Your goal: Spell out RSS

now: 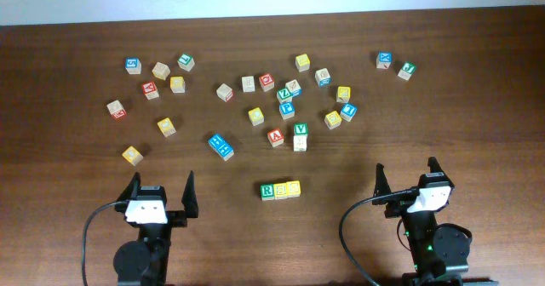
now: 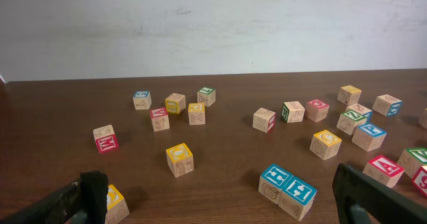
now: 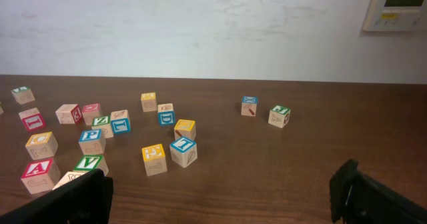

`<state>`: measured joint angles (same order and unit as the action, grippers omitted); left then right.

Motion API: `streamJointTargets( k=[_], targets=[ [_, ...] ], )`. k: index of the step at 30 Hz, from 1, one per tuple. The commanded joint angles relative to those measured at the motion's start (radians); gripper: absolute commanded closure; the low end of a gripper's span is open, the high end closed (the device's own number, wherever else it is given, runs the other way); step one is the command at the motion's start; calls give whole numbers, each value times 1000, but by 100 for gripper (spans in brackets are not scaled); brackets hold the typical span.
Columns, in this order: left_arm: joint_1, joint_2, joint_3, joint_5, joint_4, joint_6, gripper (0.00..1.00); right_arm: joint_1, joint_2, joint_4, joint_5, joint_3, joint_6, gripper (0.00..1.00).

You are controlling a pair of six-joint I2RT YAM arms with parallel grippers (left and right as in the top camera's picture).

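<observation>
1. Table [image 1: 68,235]: dark wood fills the overhead frame, and both of my arms sit along its bottom edge.
2. The loose blocks [image 1: 255,116] lie scattered across the upper half of the frame, well apart from both of my grippers.
3. My left gripper [image 1: 160,191] sits at lower left and my right gripper [image 1: 407,175] at lower right. Both have their jaws spread wide and hold nothing. In each wrist view the fingers stand at the bottom corners with no block gripped between them.
4. The row of three blocks [image 1: 281,189] lies at lower centre, between my two grippers.
   - Its blocks touch side by side, and its long axis runs left to right, tipped slightly up at the right end.
   - It is to the right of my left gripper and to the left of my right gripper, level with both.
   - Neither arm looks clearly nearer, and neither wrist view shows the row.
5. The green R block [image 1: 267,191] is the row's left end, with two yellow blocks after it. Their letters are too small to read, so I judge the word probably finished but cannot confirm it.
</observation>
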<state>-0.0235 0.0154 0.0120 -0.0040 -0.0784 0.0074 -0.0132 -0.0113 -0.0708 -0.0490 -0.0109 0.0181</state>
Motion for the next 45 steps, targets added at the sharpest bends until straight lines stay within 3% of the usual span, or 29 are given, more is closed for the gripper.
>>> streamJointTargets(
  k=[1,24,33,45],
  targets=[
    [5,-11,-3,7,-6,16,1,8,8,-5,1,5,-2,2],
    [5,-11,-3,6,-7,37,1,8,8,-5,1,5,-2,2],
    [25,-11,-3,-19,-8,-90,1,8,8,-5,1,5,-2,2],
    [25,-11,-3,-11,-5,-89,1,8,8,-5,2,5,-2,2]
  ],
)
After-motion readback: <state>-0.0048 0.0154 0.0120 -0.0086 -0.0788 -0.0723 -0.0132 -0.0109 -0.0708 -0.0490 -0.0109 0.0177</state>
